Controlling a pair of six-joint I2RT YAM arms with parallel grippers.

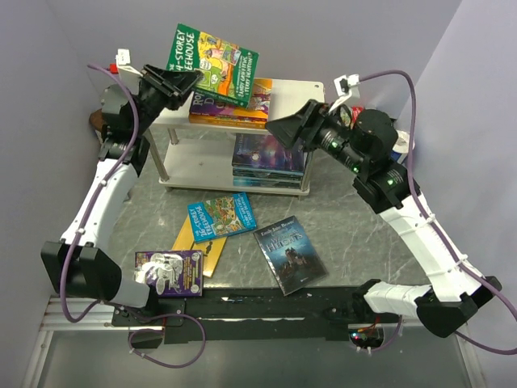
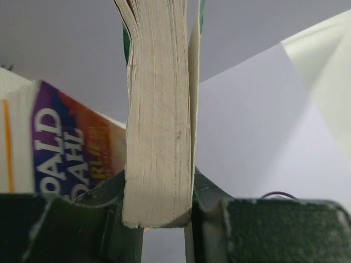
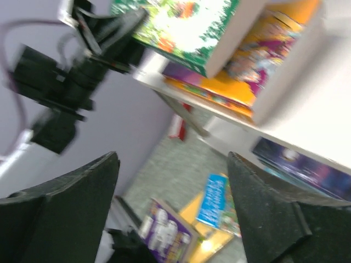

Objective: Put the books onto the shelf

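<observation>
Shelf (image 1: 295,93) is standing far middle, its pale top board carrying the Roald Dahl stack (image 1: 234,109), with more books (image 1: 271,158) lying on the lower board. Green Treehouse book (image 1: 214,61) is hanging tilted over the top board's left end. Left gripper (image 1: 174,85) is clamping its left edge, and the wrist view shows one cover peeling away from the page block (image 2: 159,137). Right gripper (image 1: 284,129) is hovering just right of the stack, jaws gaping, carrying nothing. The paperback is looking light, floppy and glossy, so pinching deep near the spine is seeming safest. Lying near on the table are the blue Treehouse book (image 1: 220,217), castle book (image 1: 291,253), purple book (image 1: 170,271) and yellow book (image 1: 200,246).
</observation>
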